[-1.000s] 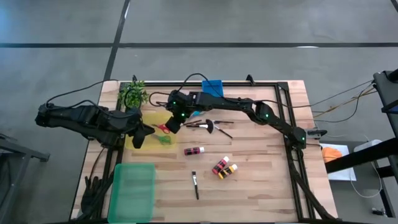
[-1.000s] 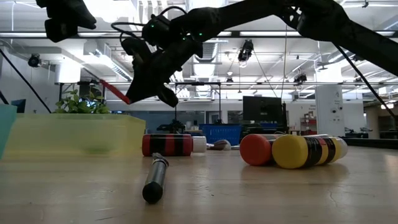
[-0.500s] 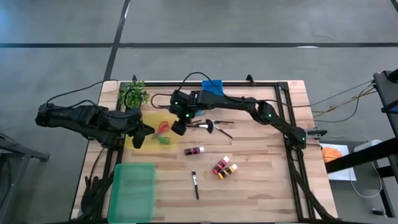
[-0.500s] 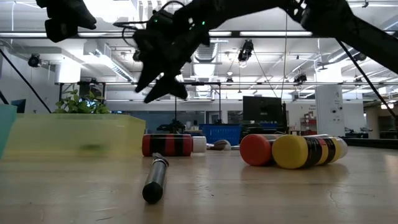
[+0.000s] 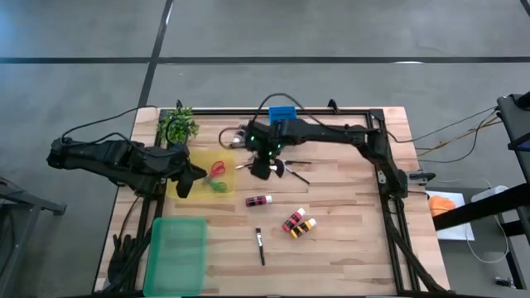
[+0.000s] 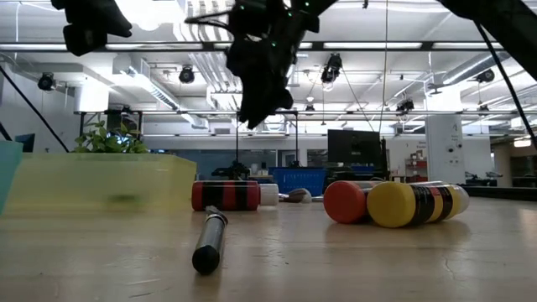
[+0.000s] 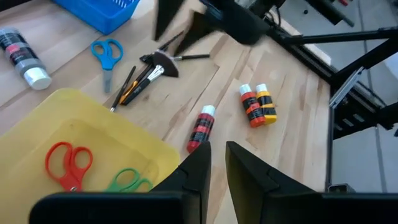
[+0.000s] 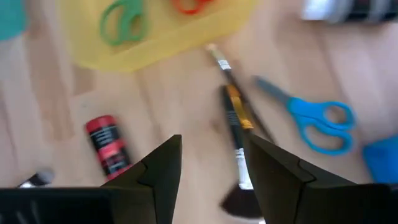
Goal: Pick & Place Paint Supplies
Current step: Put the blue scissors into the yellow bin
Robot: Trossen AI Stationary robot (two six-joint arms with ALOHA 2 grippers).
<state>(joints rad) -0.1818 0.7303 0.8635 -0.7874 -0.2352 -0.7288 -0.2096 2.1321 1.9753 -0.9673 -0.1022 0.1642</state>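
Note:
My right gripper (image 5: 261, 171) hangs open above the table's middle, over a bundle of dark paintbrushes (image 8: 236, 130), and touches nothing. Blue scissors (image 8: 317, 124) lie beside the brushes. Red scissors (image 5: 217, 170) and green scissors (image 5: 219, 186) lie flat in the yellow tray (image 5: 192, 157). A red-and-black bottle (image 5: 258, 200) lies on its side, as do a red bottle (image 5: 292, 222) and a yellow bottle (image 5: 305, 225) side by side. A single brush (image 5: 260, 245) lies nearer the front. My left gripper (image 7: 217, 165) waits over the yellow tray's left edge, its fingers almost together, with nothing between them.
A green tray (image 5: 175, 252) sits at the front left. A potted plant (image 5: 177, 124) stands at the back left and a blue basket (image 5: 283, 116) at the back middle. A black-labelled bottle (image 7: 22, 53) lies near the basket.
My right gripper has opened and let go of the red scissors, which now lie in the yellow tray. It has then risen and swung toward the table's right, away from the tray, rolling its wrist, and now hangs over the brush bundle.

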